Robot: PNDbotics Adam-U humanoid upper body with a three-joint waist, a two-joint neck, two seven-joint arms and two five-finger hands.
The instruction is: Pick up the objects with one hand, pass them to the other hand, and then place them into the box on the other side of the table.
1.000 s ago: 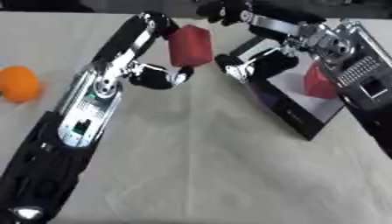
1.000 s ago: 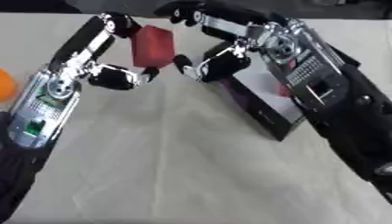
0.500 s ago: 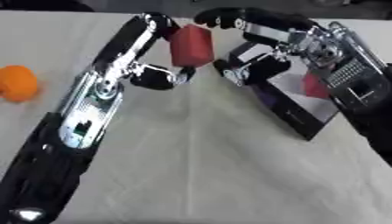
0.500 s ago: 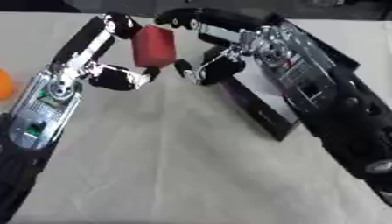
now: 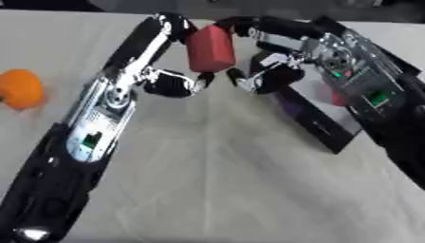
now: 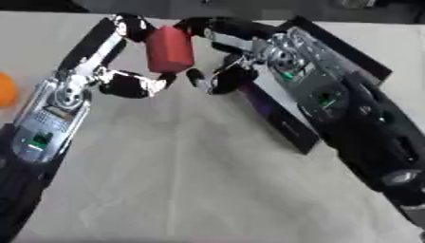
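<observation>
Left robot hand (image 5: 170, 80) apparently pinching red block (image 5: 209, 47)

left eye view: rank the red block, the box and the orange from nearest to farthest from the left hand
1. Red block: right at the left hand, held up between both hands.
2. Box: to the hand's right, under the right arm.
3. Orange: far out at the table's left edge.

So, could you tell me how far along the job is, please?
Done: one reddish item seems to sit in the box. In hand: the red block is held up between the left robot hand and right robot hand, mid-handover. Left: boxing it, then the orange object.
</observation>
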